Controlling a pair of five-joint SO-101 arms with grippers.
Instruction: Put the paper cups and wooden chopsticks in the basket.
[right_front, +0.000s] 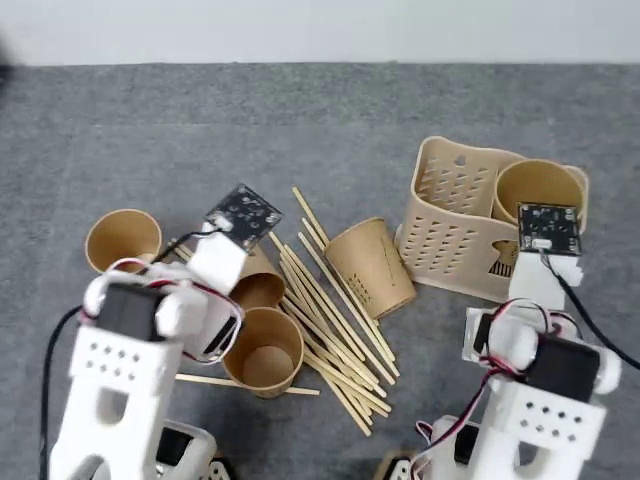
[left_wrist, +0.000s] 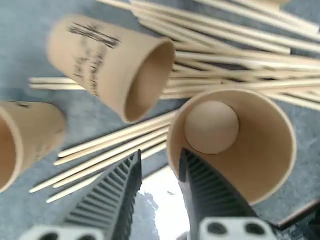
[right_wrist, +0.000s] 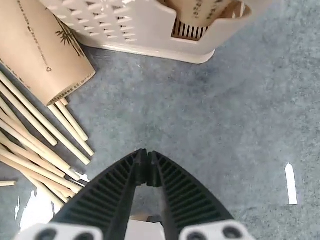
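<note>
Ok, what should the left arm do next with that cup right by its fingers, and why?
Probably shut the left gripper on the near wall of the paper cup. Its jaws are open, and the cup's rim seems to sit between them, so closing should pinch the wall for a lift toward the basket.

A tipped cup lies between the chopsticks (right_front: 335, 320) and the basket (right_front: 455, 235). One cup (right_front: 538, 188) fills the basket's right compartment; its left compartment stands open from above. An upright cup (left_wrist: 235, 140) and a tipped cup (left_wrist: 115, 65) crowd the left pincer (left_wrist: 159, 156).
</note>
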